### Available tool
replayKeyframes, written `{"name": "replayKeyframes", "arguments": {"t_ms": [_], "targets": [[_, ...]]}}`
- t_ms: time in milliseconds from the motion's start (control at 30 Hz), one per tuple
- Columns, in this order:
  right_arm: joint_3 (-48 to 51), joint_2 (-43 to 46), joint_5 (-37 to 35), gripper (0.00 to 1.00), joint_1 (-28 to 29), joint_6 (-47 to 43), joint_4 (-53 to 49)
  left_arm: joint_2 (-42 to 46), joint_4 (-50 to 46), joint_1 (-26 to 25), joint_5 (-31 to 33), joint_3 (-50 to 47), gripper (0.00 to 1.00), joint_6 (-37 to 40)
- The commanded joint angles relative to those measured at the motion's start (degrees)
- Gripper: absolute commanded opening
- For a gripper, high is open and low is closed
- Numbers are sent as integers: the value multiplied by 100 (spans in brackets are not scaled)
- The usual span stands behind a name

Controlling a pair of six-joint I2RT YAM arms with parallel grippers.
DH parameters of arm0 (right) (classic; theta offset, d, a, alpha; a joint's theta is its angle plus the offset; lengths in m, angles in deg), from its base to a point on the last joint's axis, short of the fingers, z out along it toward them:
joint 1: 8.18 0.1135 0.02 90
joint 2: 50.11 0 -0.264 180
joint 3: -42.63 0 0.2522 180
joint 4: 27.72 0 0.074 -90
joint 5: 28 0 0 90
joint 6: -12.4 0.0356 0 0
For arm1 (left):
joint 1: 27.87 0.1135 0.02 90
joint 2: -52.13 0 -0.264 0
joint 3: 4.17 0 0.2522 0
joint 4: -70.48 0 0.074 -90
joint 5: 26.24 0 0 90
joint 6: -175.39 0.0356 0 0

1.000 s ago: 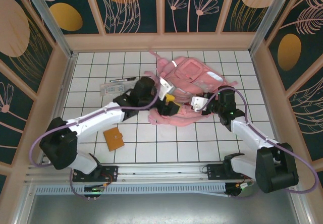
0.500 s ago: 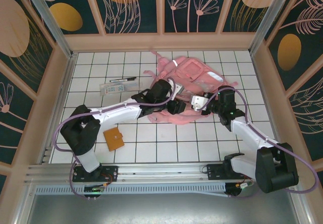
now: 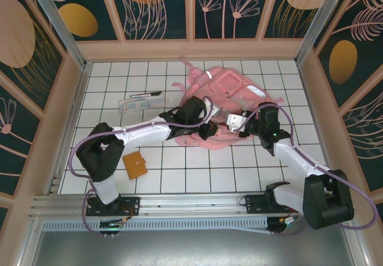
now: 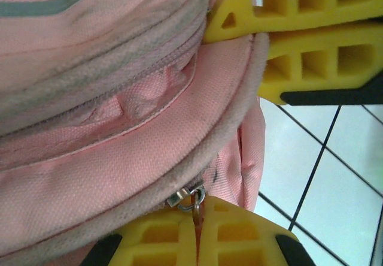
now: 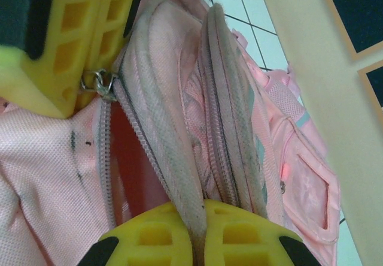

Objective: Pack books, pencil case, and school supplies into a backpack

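On the one backpack (image 3: 224, 89) the left pincer (image 4: 197, 233) pinches the zipper pull (image 4: 187, 197), the right pincer (image 5: 200, 230) its rim; nearby lie one notebook (image 3: 134, 165), one pencil case (image 3: 139, 103), one pen (image 3: 146, 94).

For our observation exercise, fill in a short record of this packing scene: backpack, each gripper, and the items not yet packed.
Backpack: pink, lying on the tiled table, zip partly open
Left gripper: shut on the zipper pull
Right gripper: shut on the backpack's zip edge
Not yet packed: clear pencil case, pens, orange notebook
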Motion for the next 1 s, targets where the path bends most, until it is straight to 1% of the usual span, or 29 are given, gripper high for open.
{"name": "replayKeyframes", "arguments": {"t_ms": [0, 33, 100, 200, 267, 333, 400, 467, 500, 533, 567, 600, 633, 667, 700, 733, 767, 867, 967], "targets": [[-172, 166, 208, 0, 112, -212, -81, 579, -123, -49, -228, -204, 0, 796], [-166, 183, 165, 0, 112, -287, -150, 694, -198, 2, -173, -266, 0, 934], [-153, 221, 87, 0, 106, -519, -300, 854, -345, 212, -259, -405, 0, 1183], [-95, 318, 67, 0, 116, -793, -464, 1004, -456, 728, -461, -695, 0, 1555], [-11, 409, 27, 0, 118, -922, -495, 959, -688, 1047, -460, -755, 0, 1955], [94, 494, -61, 0, 120, -1029, -514, 818, -1097, 1111, -353, -628, 0, 2532], [213, 586, -119, 0, 119, -1127, -493, 651, -1438, 1105, -373, -409, 0, 2926], [299, 652, -210, 0, 117, -1240, -522, 521, -1591, 1110, -374, -259, 0, 3029], [334, 675, -231, 11, 119, -1185, -498, 451, -1654, 1111, -496, -154, 0, 3025], [334, 724, -151, 34, 103, -970, -483, 380, -1677, 1111, -754, -40, 0, 2943], [278, 771, 24, 51, 59, -645, -534, 338, -1617, 1098, -1052, 23, 0, 2809], [110, 801, 356, 63, -4, -252, -770, 324, -1464, 1060, -1384, 65, 0, 2614], [-175, 804, 784, 72, -75, 75, -1266, 355, -1241, 980, -1581, 70, 0, 2393], [-378, 795, 1088, 94, -98, 326, -1614, 408, -1042, 889, -1637, 59, 0, 2216], [-537, 805, 1416, 99, -86, 511, -1883, 462, -857, 776, -1721, 65, 0, 2065], [-620, 848, 1657, 99, -29, 680, -2047, 485, -722, 649, -1812, 97, 0, 1924], [-635, 921, 1654, 99, 45, 861, -2046, 486, -649, 554, -1885, 138, 0, 1832], [-364, 1205, 835, 99, 388, 1997, -1162, 475, -403, 329, -2064, 227, 0, 1494], [-383, 1180, 473, 99, 588, 1993, -1067, 468, 13, 183, -2222, 176, 0, 1145]]}}
